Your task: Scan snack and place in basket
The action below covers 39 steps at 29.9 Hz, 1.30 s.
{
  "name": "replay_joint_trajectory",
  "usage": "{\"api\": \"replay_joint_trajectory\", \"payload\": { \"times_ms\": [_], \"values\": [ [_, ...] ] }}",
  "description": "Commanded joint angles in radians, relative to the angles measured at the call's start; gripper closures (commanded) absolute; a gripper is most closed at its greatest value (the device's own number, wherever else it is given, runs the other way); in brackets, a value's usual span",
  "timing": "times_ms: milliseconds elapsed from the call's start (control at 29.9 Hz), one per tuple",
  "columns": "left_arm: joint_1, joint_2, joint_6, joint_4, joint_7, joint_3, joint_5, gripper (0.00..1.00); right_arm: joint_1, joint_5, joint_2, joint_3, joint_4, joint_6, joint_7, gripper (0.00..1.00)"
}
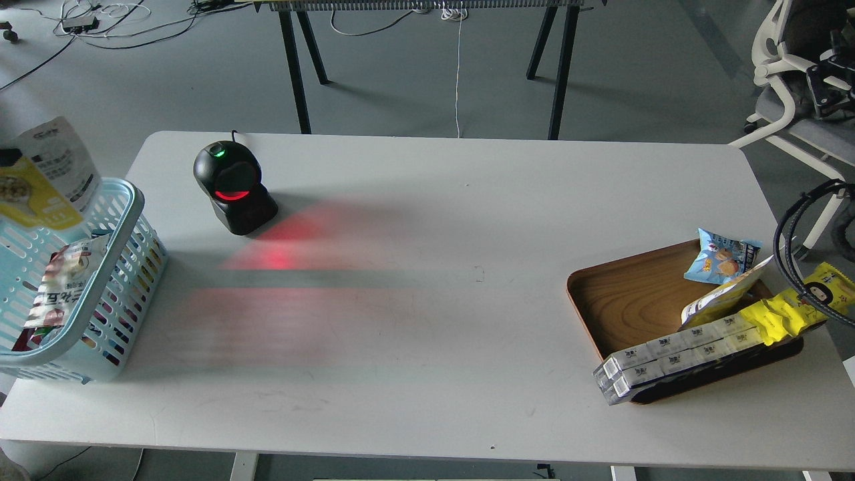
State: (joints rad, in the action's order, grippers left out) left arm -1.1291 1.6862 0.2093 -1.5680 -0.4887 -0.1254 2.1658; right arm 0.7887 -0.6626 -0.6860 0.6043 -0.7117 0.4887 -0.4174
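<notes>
The snack [50, 170], a yellow and white pouch with a bean picture, hangs in the air at the far left edge, over the far rim of the light blue basket [113, 267]. Only a dark tip of my left gripper [7, 157] shows on the pouch's left side; the rest of the arm is out of view. The pouch is upright and tilted slightly. My right gripper is out of view; only its black cables [791, 247] show at the right edge.
A black barcode scanner [232, 188] with a green light stands at the table's back left and throws red light on the table. The basket holds a red and white packet [57, 287]. A brown wooden tray [628, 300] at the right holds a blue packet [721, 257], a long yellow wrapper [795, 308] and white boxes [668, 357].
</notes>
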Motion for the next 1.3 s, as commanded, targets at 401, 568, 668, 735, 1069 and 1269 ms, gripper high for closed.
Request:
{"api": "replay_joint_trajectory", "payload": {
  "times_ms": [401,568,668,735,1069,1269],
  "values": [
    [-0.009,0.059,-0.200,0.042,0.000,0.251,-0.036,0.51,0.018,0.003,0.011,-0.008,-0.003,0.000,0.002,0.01],
    [-0.032,0.059,-0.174,0.043,0.000,0.216,-0.311,0.29,0.018,0.003,0.011,-0.009,-0.003,0.000,0.002,0.01],
    [-0.053,0.059,-0.118,0.043,0.000,0.167,-0.493,0.26,0.017,0.003,0.008,-0.009,-0.005,0.000,0.002,0.01],
    [-0.078,0.058,-0.059,0.043,0.000,0.123,-0.610,0.25,0.018,0.003,0.008,-0.008,-0.005,0.000,0.000,0.01],
    [-0.165,-0.159,0.173,0.181,0.000,0.026,-1.392,0.18,0.079,0.052,-0.010,-0.008,0.004,0.000,0.002,0.01],
    [-0.167,-0.325,0.203,0.316,0.016,0.024,-1.904,0.04,0.124,0.093,-0.006,-0.006,0.012,0.000,0.006,0.01]
  ]
}}
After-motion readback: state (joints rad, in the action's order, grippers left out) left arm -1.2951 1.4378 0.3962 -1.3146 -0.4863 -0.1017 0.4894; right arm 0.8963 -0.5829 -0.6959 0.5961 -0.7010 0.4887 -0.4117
